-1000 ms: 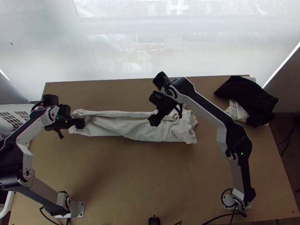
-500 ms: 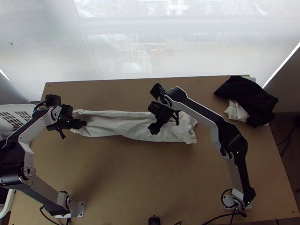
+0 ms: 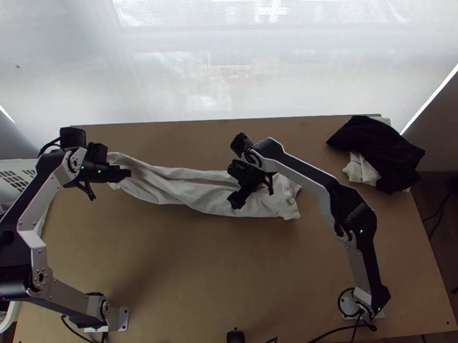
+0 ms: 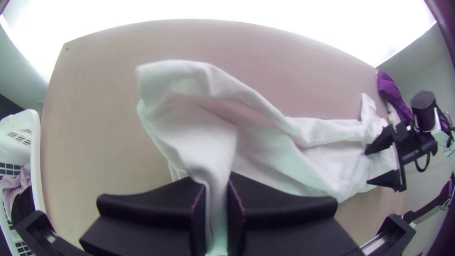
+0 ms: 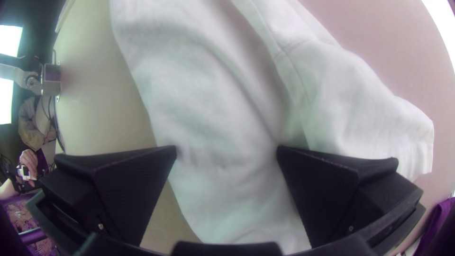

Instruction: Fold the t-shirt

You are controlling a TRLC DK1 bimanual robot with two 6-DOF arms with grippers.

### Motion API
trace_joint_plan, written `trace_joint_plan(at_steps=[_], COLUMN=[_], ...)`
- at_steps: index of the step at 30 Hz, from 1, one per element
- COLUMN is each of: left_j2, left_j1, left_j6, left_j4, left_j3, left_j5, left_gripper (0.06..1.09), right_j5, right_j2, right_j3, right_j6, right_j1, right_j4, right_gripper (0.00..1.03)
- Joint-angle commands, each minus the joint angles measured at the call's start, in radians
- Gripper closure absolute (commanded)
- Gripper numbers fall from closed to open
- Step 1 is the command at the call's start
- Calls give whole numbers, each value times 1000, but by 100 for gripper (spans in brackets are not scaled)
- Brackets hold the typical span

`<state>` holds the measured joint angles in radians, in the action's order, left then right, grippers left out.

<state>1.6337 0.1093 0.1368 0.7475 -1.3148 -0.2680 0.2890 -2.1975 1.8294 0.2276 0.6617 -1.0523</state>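
T-shirt (image 3: 190, 184), white, is laid out as a long, narrow, creased strip across the far half of the worktop (image 3: 203, 276), left to right, layers loosely stacked. Its left end is gripped by the left gripper (image 3: 128, 173); in the left wrist view a gathered fold is pinched between the closed fingers (image 4: 151, 208), with loose cloth spread out around it. The right gripper (image 3: 234, 203) is held over the right part of the shirt, fingers (image 5: 128, 189) wide apart, nothing clamped; cloth is seen beneath and between them. Whether the cloth is touched there cannot be told. The shirt's right end is left rumpled, past the right gripper. At the far right of the worktop, a dark cloth (image 3: 383, 149) is heaped over light cloth (image 3: 361, 170). A white basket (image 3: 13, 172) is placed by the left edge, with cloth items (image 4: 23, 189) inside.
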Motion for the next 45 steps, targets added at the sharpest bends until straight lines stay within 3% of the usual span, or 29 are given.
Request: trace_joint_plan(at_steps=[1, 9, 18, 35, 45], left_j2=[-103, -166, -187, -74, 92], left_j1=[-53, -197, -310, -566, -712], left_j6=[-48, -126, -181, -206, -235], left_j4=[42, 42, 23, -69, -180], left_j3=[-97, -208, -208, -248, -301], left_j5=[-91, -139, -137, -137, -134], left_gripper=[105, 105, 105, 105, 105], right_j5=[-2, -2, -2, 2, 2], right_j2=[-18, -15, 162, 507, 670], right_j3=[-22, -41, 36, -116, -251], right_j6=[-2, -2, -7, -24, -31], right_j1=[-4, -7, -50, -356, -468], right_j4=[11, 29, -44, -104, -103], right_gripper=[4, 4, 4, 4, 4])
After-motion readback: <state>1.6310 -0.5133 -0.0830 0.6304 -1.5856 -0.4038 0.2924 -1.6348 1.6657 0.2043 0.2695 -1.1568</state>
